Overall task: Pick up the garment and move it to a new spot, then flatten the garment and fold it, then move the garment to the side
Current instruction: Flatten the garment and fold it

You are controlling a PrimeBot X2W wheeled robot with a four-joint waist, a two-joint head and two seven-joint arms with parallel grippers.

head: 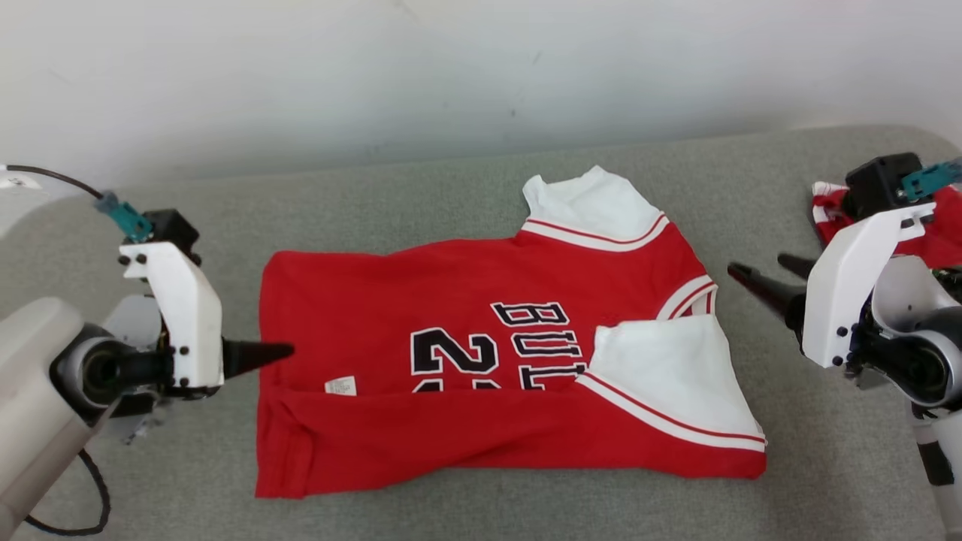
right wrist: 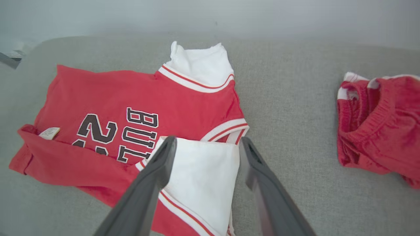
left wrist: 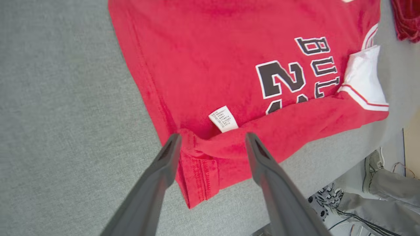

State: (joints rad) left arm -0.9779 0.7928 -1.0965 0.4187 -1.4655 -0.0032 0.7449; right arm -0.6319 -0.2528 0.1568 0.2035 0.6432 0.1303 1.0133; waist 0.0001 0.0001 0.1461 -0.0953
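Note:
The red jersey (head: pixel 451 315) with white sleeves and black lettering lies flat on the grey surface, its near long edge folded over onto the front. A white care label (left wrist: pixel 223 118) shows at the fold. My left gripper (head: pixel 282 351) is open at the jersey's hem end; in the left wrist view its fingers (left wrist: pixel 170 154) straddle the folded hem corner of the jersey (left wrist: pixel 213 59), with nothing clamped. My right gripper (head: pixel 757 264) is open just off the collar end, and in the right wrist view (right wrist: pixel 207 141) it hovers over the folded white sleeve (right wrist: pixel 203 177).
A second red garment (head: pixel 939 233) lies bunched at the far right, behind my right wrist (right wrist: pixel 377 131). A pale wall runs along the back of the grey surface (head: pixel 451 188). Past the near edge, a person's shoes (left wrist: pixel 372 167) and trouser leg stand on the floor.

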